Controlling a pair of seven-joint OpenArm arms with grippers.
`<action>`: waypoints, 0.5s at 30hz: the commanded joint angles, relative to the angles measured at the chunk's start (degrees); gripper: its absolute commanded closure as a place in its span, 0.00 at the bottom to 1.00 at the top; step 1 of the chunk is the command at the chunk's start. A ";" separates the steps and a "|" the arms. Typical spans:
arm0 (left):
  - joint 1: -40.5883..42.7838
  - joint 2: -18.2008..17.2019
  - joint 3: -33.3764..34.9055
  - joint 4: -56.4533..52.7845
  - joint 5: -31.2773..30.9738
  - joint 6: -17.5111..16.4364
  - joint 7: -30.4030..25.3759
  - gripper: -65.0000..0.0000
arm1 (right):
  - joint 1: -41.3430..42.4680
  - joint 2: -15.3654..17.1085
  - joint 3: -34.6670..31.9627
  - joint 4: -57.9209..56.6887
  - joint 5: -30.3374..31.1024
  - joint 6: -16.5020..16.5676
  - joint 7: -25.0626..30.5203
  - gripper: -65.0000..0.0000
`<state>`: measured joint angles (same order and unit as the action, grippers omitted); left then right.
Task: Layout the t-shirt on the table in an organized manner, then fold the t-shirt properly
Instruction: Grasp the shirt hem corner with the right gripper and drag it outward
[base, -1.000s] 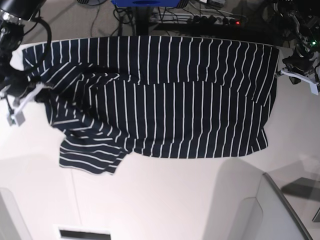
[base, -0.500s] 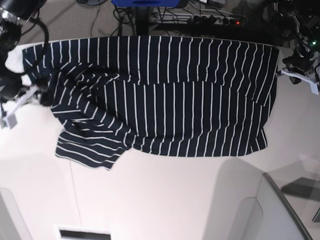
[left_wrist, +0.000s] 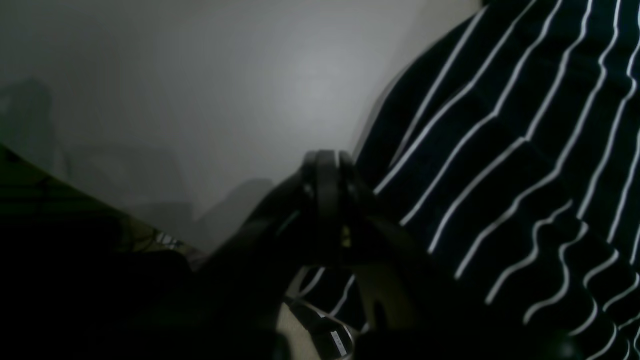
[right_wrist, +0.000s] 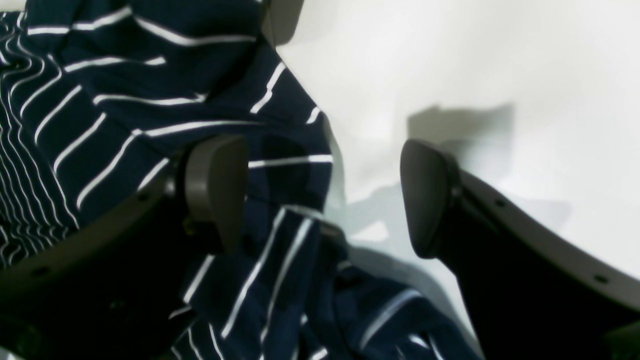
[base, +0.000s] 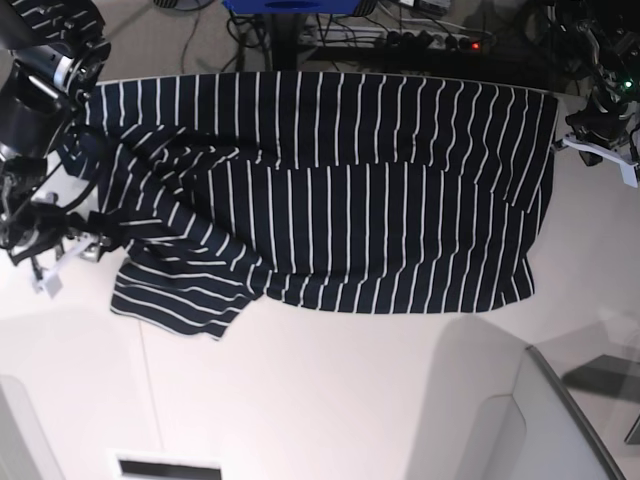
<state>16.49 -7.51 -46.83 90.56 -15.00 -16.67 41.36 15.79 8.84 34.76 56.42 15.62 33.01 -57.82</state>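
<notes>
Right gripper (right_wrist: 325, 195) has let go and dropped lower, jaws wide at the rumpled sleeve of the t-shirt (base: 330, 210), spread long-axis across the table (base: 330, 400); left gripper (left_wrist: 327, 165) closed beside opposite edge.

The right gripper (right_wrist: 325, 195) stands with its two dark pads far apart, one at centre left of its wrist view and one at centre right, nothing clamped between them. In the base view it sits at the left edge (base: 65, 255), its dark arm running up to the upper left corner. The left gripper (left_wrist: 327, 165) has its fingers pressed together (the tips meet at frame centre). In the base view it sits at the upper right edge (base: 600, 145).
</notes>
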 joint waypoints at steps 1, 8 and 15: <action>-0.01 -0.98 -0.34 1.00 -0.42 -0.08 -1.06 1.00 | 1.31 0.96 -0.43 -0.20 0.43 0.26 1.25 0.33; -0.01 -1.15 -0.42 1.00 -0.42 -0.08 -1.06 1.00 | 1.40 0.96 -7.38 -6.62 0.60 0.26 8.64 0.33; 0.08 -1.15 -0.42 1.00 -0.42 -0.08 -1.06 1.00 | 1.48 0.96 -7.47 -7.41 0.60 0.26 9.87 0.34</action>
<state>16.51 -7.79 -46.85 90.56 -15.03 -16.69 41.36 16.51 9.30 27.31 48.73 17.10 33.47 -47.53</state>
